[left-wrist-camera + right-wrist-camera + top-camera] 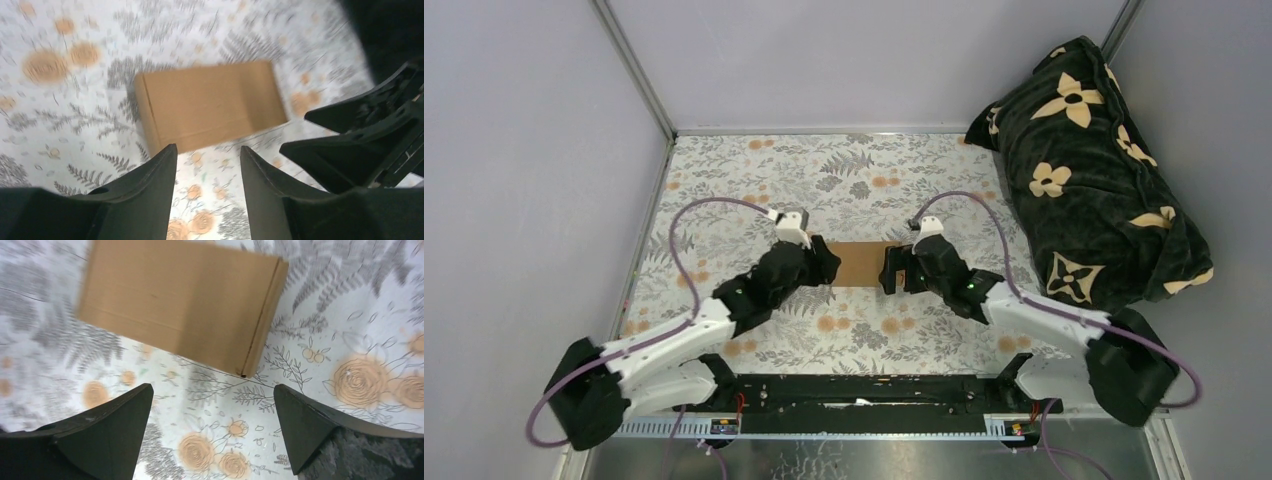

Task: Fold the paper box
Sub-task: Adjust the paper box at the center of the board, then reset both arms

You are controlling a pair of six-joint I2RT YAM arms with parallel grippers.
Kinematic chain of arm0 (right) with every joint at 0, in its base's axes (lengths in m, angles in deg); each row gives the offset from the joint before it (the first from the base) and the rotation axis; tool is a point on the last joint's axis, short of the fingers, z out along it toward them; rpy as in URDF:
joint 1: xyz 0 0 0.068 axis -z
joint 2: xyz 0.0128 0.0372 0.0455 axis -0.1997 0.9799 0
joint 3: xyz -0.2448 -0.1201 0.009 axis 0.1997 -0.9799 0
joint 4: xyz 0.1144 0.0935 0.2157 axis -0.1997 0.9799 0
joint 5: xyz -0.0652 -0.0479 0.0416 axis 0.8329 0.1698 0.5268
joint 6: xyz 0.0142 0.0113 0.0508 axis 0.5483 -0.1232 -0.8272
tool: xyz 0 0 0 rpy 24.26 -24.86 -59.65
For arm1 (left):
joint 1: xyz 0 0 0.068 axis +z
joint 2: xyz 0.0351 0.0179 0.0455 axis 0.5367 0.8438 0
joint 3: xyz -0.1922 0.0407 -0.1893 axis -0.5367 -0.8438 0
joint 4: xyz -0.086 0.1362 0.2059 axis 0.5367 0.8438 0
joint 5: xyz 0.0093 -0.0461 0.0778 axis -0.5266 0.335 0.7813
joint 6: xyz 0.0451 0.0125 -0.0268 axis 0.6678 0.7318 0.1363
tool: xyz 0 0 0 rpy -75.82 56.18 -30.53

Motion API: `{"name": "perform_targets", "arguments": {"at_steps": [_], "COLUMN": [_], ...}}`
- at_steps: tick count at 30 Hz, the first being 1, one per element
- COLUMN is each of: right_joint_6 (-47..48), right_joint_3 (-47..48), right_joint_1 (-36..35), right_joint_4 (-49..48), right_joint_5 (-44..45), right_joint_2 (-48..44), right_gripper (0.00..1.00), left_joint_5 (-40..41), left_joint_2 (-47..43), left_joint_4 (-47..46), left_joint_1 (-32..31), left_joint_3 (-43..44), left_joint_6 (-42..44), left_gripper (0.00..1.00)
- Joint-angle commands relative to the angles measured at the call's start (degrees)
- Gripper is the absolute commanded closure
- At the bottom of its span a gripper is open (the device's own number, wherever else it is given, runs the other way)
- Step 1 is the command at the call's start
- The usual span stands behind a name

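The paper box [860,263] is a small plain brown closed box lying flat on the floral table between the two arms. My left gripper [827,268] hovers at its left end, jaws open with only tablecloth between them. In the left wrist view the paper box [210,104] lies just beyond the left gripper [208,148], apart from it. My right gripper [890,271] sits at the box's right end, open wide. The right wrist view shows the paper box [180,300] ahead of the right gripper [212,387], untouched.
A dark blanket bundle with cream flowers [1091,165] lies at the back right corner. Grey walls enclose the floral table [844,170] on three sides. The right gripper's black fingers [360,130] show at the right of the left wrist view.
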State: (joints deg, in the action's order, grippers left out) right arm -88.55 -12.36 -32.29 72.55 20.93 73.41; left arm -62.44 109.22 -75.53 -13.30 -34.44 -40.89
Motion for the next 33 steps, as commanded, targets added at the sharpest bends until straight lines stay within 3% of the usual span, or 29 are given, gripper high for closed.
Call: {"name": "perform_targets", "arguments": {"at_steps": [1, 2, 4, 5, 8, 11, 17, 20, 25, 30, 33], "right_joint_6": [4.08, 4.63, 5.9, 6.59, 8.47, 9.34, 11.07, 13.44, 18.26, 22.06, 23.86], "right_joint_3": [2.95, 4.09, 7.17, 8.55, 11.43, 10.01, -0.37, -6.66, -16.7, -26.6, -28.56], "right_joint_1": [0.17, 0.15, 0.14, 0.21, 1.8, 5.98, 21.91, 25.41, 26.74, 27.77, 28.37], "right_joint_4": [6.4, 8.27, 11.27, 12.52, 14.98, 13.79, 4.99, -2.24, -12.74, -29.28, -39.27], "right_joint_5": [0.78, 0.97, 1.43, 2.13, 5.46, 3.11, -0.91, 2.22, 15.69, 24.63, 27.45], "right_joint_2": [-11.89, -13.09, -14.5, -14.77, -15.14, -17.02, -22.87, -26.2, -30.35, -31.72, -25.41], "right_gripper": [0.0, 0.0, 0.0, 0.0, 0.0, 0.0, 0.0, 0.0, 0.0, 0.0, 0.0], "left_joint_5": [5.41, 6.31, 7.84, 8.27, 8.22, 7.55, 9.72, 12.73, 21.55, 18.2, 18.4], "left_joint_2": [-7.75, -8.58, -9.56, -9.76, -9.45, -9.84, -11.86, -13.93, -12.54, -7.69, -3.79], "left_joint_4": [11.86, 13.57, 16.03, 17.04, 18.38, 18.24, 15.26, 7.8, -3.41, -14.65, -20.16], "left_joint_1": [-0.26, -0.22, -0.02, 0.39, 3.3, 7.17, 16.79, 17.9, 19.15, 22.21, 23.58], "left_joint_3": [6.36, 7.7, 10.0, 11.04, 13.15, 12.86, 5.41, -1.57, -10.1, -10.74, -10.09], "left_joint_6": [3.9, 4.29, 5.13, 5.82, 7.83, 9.06, 4.55, 4.78, 7.58, 18.02, 23.42], "left_gripper": [0.42, 0.41, 0.04, 0.02, 0.02, 0.02, 0.02, 0.02, 0.02, 0.02, 0.02]}}
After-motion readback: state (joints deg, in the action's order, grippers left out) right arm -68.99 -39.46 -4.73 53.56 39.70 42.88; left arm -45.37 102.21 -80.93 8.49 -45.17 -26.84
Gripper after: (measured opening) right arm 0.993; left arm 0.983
